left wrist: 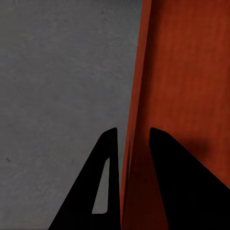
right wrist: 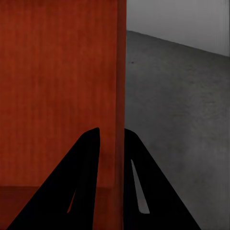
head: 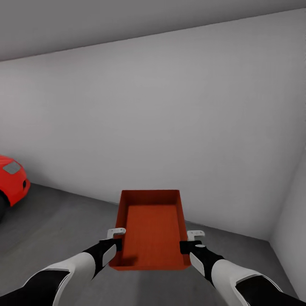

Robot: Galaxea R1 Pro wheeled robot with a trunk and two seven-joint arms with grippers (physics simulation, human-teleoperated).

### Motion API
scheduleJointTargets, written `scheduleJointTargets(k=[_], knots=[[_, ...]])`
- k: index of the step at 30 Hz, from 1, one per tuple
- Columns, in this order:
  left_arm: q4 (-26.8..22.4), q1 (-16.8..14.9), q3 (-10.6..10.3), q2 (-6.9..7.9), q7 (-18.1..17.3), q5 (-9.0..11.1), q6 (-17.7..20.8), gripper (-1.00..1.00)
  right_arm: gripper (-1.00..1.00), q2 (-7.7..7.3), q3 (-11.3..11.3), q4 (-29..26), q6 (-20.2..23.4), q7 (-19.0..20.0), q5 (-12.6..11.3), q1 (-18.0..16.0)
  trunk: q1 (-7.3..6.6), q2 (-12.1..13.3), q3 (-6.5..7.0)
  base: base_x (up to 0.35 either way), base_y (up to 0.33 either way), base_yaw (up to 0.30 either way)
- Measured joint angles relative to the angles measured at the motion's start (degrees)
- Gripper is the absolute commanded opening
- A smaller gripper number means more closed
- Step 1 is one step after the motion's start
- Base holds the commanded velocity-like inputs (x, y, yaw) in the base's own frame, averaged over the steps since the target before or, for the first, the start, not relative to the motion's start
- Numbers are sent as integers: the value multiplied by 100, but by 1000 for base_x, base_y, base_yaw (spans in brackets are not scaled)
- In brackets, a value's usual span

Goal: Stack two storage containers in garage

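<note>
My left pincer (head: 117, 242) and right pincer (head: 190, 243) each clamp a side wall of the orange-red storage container (head: 151, 229), held above the garage's grey concrete floor (head: 55, 225) near a red car (head: 12, 178).

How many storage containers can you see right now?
1. The storage container is held over the garage floor, the left gripper and right gripper each clamping a side wall. No second one in view.

Red car (head: 12, 180) cut off at the head view's left edge — only its nose shows; both forearms run off the bottom edge.
</note>
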Motion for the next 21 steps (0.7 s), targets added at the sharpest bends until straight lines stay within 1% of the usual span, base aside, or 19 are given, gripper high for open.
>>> scheduleJointTargets(k=[5,21], knots=[[3,-2,-1,1,-3,0,7,-100,-100,1,-3,0,5,0,-1,1,0,0,0,320,0,-241],[-2,-2,-4,7,-8,-1,15,-100,-100,6,-11,1,5,-3,2,1,0,0,0,291,0,-284]])
